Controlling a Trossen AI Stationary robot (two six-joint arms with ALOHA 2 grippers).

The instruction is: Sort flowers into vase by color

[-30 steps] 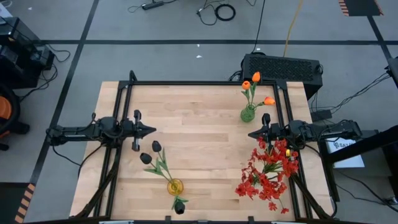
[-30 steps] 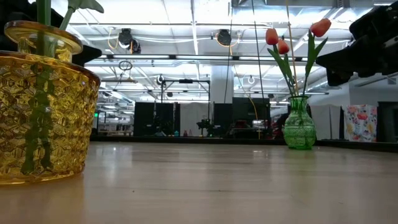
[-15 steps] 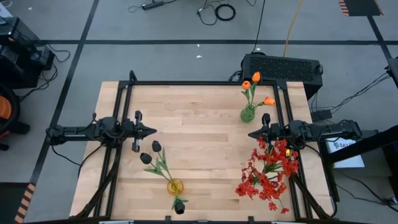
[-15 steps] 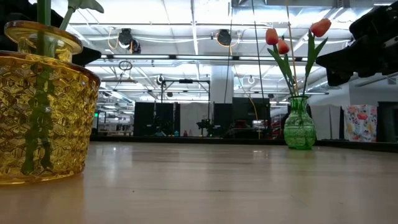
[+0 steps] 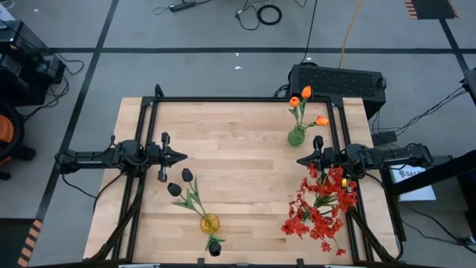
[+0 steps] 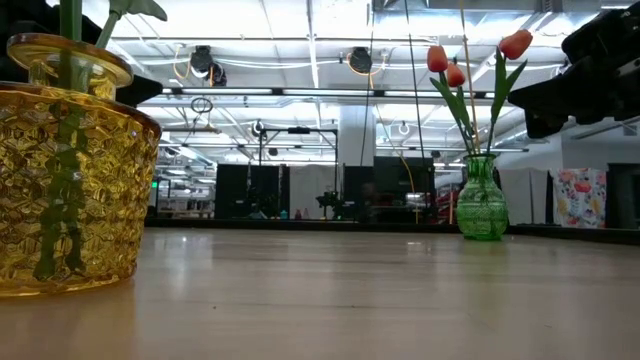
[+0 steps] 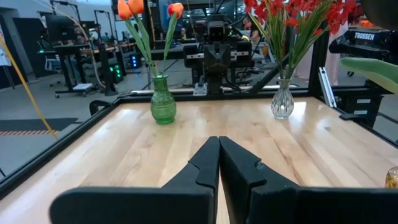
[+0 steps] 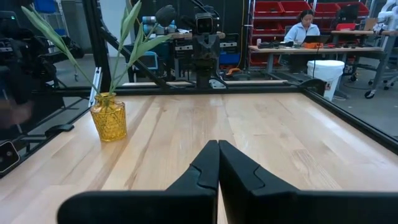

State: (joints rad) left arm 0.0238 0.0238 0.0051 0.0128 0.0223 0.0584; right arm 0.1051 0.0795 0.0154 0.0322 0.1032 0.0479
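Note:
Three vases stand on the table, each holding flowers by their stems. The green vase (image 5: pixel 296 136) at the far right holds orange tulips (image 5: pixel 306 92). A clear vase (image 7: pixel 282 104) at the near right holds bushy red flowers (image 5: pixel 320 209). The yellow vase (image 5: pixel 210 222) near the front edge holds black tulips (image 5: pixel 178 183). My left gripper (image 5: pixel 181 156) hovers shut at the table's left, pointing right. My right gripper (image 5: pixel 301 159) hovers shut at the right, between the green vase and the red flowers, pointing left.
A black metal frame (image 5: pixel 223 100) runs around the table's far and side edges. A dark box (image 5: pixel 338 79) sits beyond the far right corner. The bare wood in the table's middle (image 5: pixel 238 160) lies between the two grippers. A person (image 8: pixel 306 22) sits at a desk beyond the table.

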